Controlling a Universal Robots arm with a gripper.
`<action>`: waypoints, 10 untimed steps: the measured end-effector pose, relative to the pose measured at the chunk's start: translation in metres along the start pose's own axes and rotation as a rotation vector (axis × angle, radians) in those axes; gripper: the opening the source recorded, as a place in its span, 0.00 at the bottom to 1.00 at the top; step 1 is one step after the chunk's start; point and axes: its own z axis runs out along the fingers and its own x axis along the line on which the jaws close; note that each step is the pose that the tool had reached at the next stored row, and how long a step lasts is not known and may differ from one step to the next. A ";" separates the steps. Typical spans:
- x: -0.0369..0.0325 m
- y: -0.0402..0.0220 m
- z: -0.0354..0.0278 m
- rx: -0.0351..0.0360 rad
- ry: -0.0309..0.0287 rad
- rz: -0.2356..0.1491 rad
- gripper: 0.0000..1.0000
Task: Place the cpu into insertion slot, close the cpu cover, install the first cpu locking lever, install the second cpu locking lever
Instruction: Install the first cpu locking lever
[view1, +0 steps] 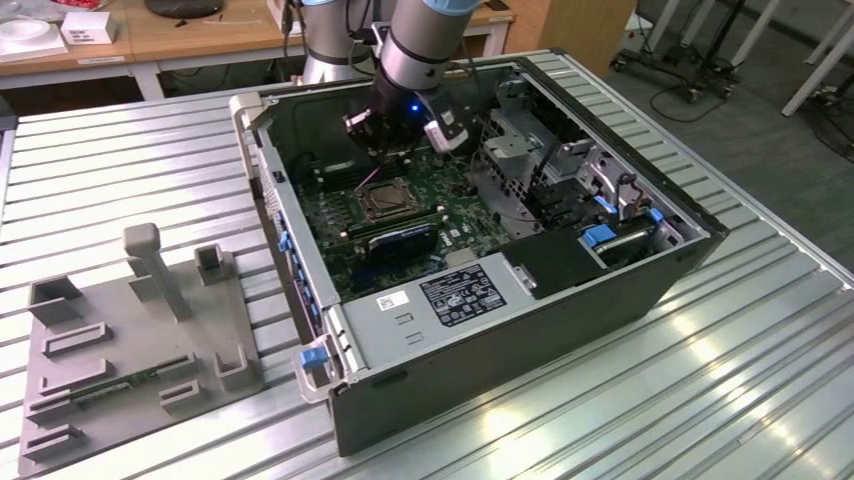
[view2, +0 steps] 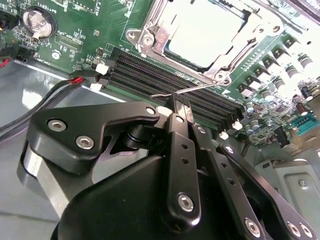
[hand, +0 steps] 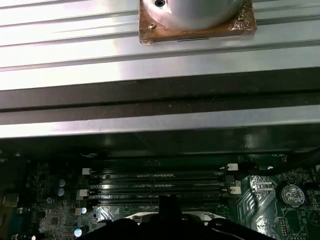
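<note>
We see the gripper's (view2: 178, 106) fingertips (view2: 182, 111) drawn together with no gap between them in the second wrist view. A thin wire locking lever (view2: 195, 87) crosses right at their ends, though we cannot tell whether it is pinched or only touched. The lever slants over the long black memory slots (view2: 165, 72) toward a corner of the socket. Just beyond these slots the cpu (view2: 207, 30) sits in place, its pale metal top showing through the window of the cpu cover (view2: 150, 37), which lies down flat around it. A round coin battery (view2: 39, 21) sits further off on the green circuit board (view2: 85, 45). In the exterior view we find the gripper (view1: 398, 140) lowered into the open computer case (view1: 534, 330), just above the insertion slot (view1: 380, 203). A grey fixture tray (view1: 134, 340) lies well apart, on the ribbed metal table (view1: 134, 150).
</note>
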 end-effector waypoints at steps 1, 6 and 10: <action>0.0000 -0.0003 0.0005 0.0000 -0.0001 0.000 0.11; -0.0004 -0.0014 0.0034 0.0001 0.0000 0.000 0.11; -0.0008 -0.0026 0.0068 0.0001 0.0000 0.000 0.11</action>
